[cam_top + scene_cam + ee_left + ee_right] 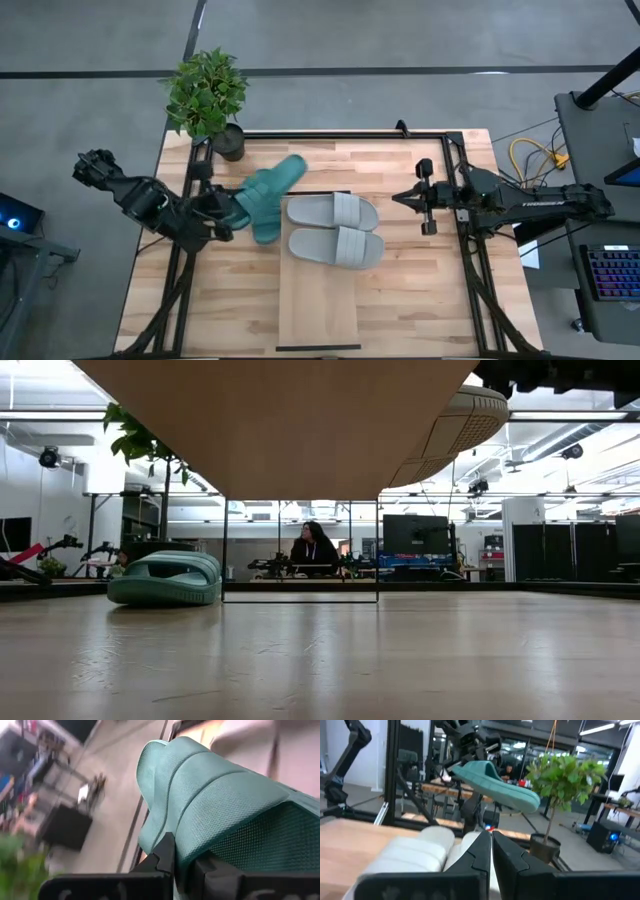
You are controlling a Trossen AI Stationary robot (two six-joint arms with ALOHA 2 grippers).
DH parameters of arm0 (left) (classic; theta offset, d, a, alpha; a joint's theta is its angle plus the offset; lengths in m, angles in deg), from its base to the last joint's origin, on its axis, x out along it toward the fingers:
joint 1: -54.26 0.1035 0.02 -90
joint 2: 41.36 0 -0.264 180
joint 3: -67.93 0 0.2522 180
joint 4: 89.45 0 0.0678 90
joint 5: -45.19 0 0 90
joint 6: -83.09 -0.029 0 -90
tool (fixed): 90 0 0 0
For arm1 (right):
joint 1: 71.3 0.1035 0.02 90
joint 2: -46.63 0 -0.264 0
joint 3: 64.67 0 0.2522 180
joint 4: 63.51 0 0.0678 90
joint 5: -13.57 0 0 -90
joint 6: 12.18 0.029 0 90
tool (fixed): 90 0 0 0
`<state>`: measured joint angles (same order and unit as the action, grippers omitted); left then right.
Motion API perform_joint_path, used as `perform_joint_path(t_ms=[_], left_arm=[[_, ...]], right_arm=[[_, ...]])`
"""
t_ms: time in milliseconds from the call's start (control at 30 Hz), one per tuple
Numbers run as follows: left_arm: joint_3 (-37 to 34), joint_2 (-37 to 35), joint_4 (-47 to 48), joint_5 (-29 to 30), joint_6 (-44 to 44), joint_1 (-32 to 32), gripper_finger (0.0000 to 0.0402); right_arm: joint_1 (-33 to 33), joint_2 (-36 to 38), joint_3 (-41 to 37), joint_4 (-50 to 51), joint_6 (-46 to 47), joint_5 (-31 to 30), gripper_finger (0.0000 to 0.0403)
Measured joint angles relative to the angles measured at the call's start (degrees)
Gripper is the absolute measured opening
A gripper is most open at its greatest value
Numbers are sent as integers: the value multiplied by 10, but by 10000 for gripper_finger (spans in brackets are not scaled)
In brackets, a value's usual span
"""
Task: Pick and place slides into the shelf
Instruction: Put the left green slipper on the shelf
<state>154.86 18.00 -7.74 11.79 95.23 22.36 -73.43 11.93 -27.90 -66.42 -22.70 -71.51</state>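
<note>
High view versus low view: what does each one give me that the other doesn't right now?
Only the high view shows the left gripper shut on a teal slide lifted beside the shelf, the grey pair lying side by side on the shelf, and the right gripper waiting shut at the shelf's right.

Only the low view shows the shelf's underside raised above the tabletop, and a person seated in the room behind.

Both show the second teal slide lying on the tabletop.
</note>
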Motion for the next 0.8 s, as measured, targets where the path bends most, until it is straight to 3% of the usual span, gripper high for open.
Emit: perform_joint_path(t_ms=[100,300,600,800], left_arm=[[0,3,-93,0,-107,0,0],[-1,0,-230,-10,-243,0,0],[-10,8,-313,-89,-261,0,0],[-10,33,-343,-129,-267,0,0]], right_arm=[[4,0,0,-19,-23,0,11],[61,-3,8,-47,-176,11,52],[101,-30,86,13,-267,-20,146],[100,-90,140,49,-305,-20,177]])
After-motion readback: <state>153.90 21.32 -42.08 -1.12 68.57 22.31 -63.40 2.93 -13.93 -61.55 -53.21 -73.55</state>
